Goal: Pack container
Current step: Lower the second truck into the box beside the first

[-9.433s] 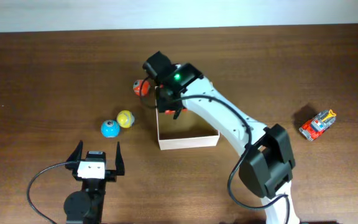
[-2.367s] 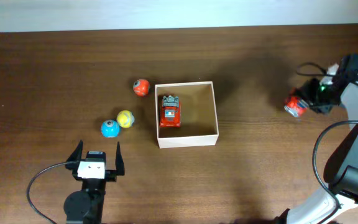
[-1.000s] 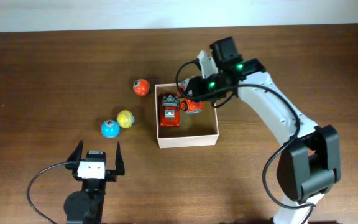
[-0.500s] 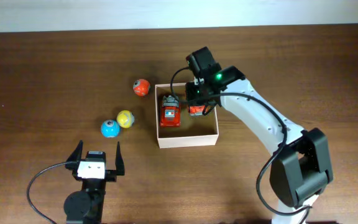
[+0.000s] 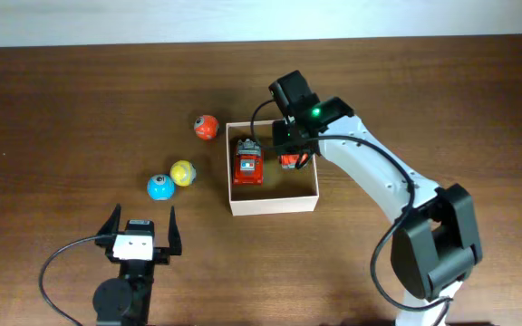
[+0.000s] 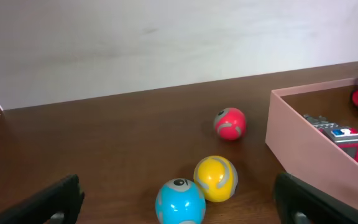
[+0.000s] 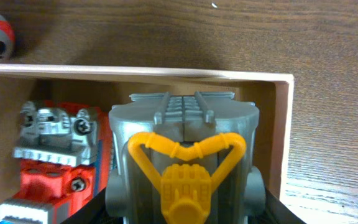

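The right pincer [image 5: 290, 161] is gripping the grey-and-orange toy car [image 7: 182, 168], closed partway on its body, and is holding it at about rim height over the container [image 5: 275, 207] directly beneath. A second ago it was carrying the car in over the rim; now it is holding it just beside the red car [image 5: 247, 164] to its left. Release looks near, I'd say. Further left, the red ball [image 5: 206, 127], yellow ball [image 5: 182, 172] and blue ball [image 5: 159, 186] are waiting on the worktop [image 5: 80, 91], with the left pincer [image 5: 140, 228] idling wide open.
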Controlling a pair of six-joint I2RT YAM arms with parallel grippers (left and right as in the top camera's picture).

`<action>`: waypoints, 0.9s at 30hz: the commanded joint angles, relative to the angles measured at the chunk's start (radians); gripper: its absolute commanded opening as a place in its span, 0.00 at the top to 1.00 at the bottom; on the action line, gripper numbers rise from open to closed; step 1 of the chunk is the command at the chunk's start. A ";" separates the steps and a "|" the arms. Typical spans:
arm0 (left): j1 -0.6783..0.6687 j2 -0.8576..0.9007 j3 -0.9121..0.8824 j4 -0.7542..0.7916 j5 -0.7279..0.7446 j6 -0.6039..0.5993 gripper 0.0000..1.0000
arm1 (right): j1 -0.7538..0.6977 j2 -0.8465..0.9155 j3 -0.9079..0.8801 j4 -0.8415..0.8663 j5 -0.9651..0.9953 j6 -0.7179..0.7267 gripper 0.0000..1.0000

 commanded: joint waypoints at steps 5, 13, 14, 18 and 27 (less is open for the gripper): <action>0.006 -0.008 -0.004 -0.002 0.011 0.016 0.01 | 0.028 0.034 0.022 0.001 0.023 0.013 0.53; 0.006 -0.008 -0.004 -0.002 0.011 0.016 0.01 | 0.031 0.035 0.022 0.002 0.033 0.013 0.53; 0.006 -0.008 -0.004 -0.002 0.011 0.016 0.01 | 0.031 0.035 0.022 0.002 0.034 0.013 0.53; 0.006 -0.008 -0.004 -0.002 0.011 0.016 0.01 | 0.031 0.041 0.022 0.003 0.046 0.039 0.53; 0.006 -0.008 -0.004 -0.002 0.011 0.016 0.01 | 0.032 0.061 0.022 0.005 0.058 0.087 0.53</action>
